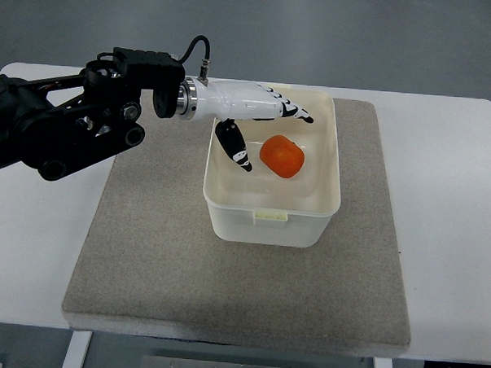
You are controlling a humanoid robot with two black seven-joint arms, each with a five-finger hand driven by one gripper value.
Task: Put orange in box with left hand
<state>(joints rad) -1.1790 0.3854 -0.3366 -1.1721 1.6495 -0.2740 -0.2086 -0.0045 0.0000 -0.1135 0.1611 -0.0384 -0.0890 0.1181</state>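
Observation:
An orange [282, 155] lies inside a white plastic box [271, 223] that stands on a grey mat [144, 261]. My left hand [268, 124] reaches in from the left and hovers over the box's left and back part. Its fingers [291, 109] are spread and hold nothing. The thumb [233, 148] points down just left of the orange, apart from it. The right arm does not show.
The grey mat lies on a white table [457, 185]. The black left arm [61, 119] stretches over the table's left side. Grey floor lies beyond the table's far edge.

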